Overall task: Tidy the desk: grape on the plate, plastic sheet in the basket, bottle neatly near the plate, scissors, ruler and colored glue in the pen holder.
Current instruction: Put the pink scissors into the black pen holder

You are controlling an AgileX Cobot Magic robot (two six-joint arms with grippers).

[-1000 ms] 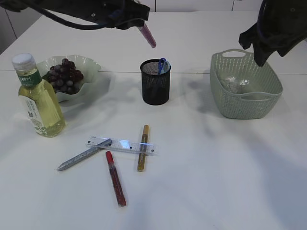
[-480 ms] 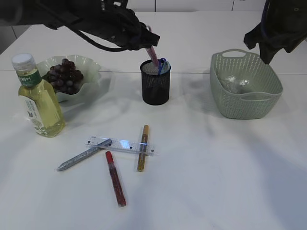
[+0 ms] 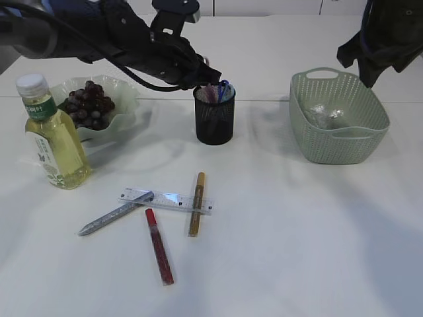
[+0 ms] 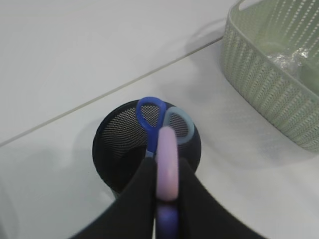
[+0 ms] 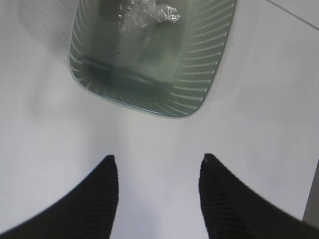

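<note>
My left gripper [image 4: 167, 162] is shut on a pink glue tube [image 4: 168, 142], whose lower end sits in the mouth of the black mesh pen holder [image 3: 213, 124]. Blue-handled scissors [image 4: 150, 112] stand inside the holder. The clear ruler [image 3: 168, 200] lies on the table with a silver glue tube [image 3: 112, 215], a red one [image 3: 159, 246] and a gold one [image 3: 196, 203] around it. The grapes [image 3: 86, 105] lie on the pale plate [image 3: 124, 89], and the bottle [image 3: 56, 148] stands in front of it. My right gripper [image 5: 157, 160] hangs open and empty above the basket [image 3: 337, 150], which holds the plastic sheet [image 5: 144, 14].
The ruler lies across the gold tube and the silver tube's upper end. White tabletop stretches between the pen holder and the basket and along the front right.
My left arm has come down and forward, carrying the pink glue tube from high above the pen holder into its mouth. The right arm has barely shifted.
</note>
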